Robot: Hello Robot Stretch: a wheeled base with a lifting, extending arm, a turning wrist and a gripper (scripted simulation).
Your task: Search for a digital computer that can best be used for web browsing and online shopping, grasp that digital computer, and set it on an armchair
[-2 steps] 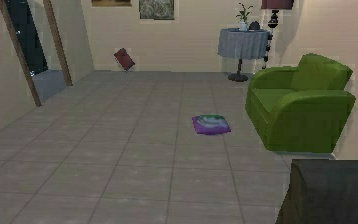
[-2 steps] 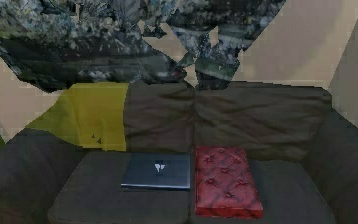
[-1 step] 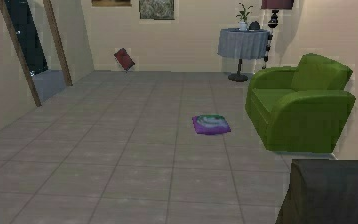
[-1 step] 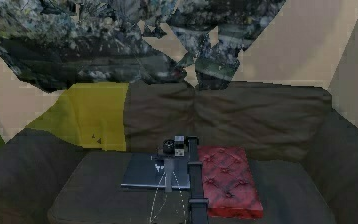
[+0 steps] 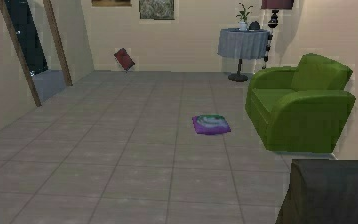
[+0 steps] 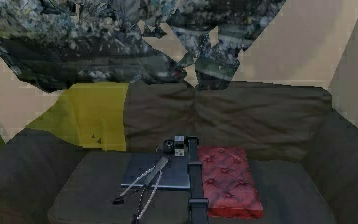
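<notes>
From the arm side view, a dark sofa [image 6: 267, 120] spans the frame. A yellow throw [image 6: 92, 112] drapes over its back toward the left end. A red patterned cushion [image 6: 229, 180] lies on the seat, just right of the arm [image 6: 197, 190]. A flat grey slab [image 6: 179, 178], laptop-shaped, lies at mid-seat, near the foot of the back cushions. The hand [image 6: 126, 210] sits across the slab's left part, with its fingers running toward the seat's front edge. The fingers are apart, and the hand holds nothing.

From the forward view, a green armchair [image 5: 297, 100] stands on the floor's right side. A round cloth-covered worktop [image 5: 245, 42] stands behind it by the far wall. A purple item [image 5: 212, 124] lies on the floor near the armchair's left side.
</notes>
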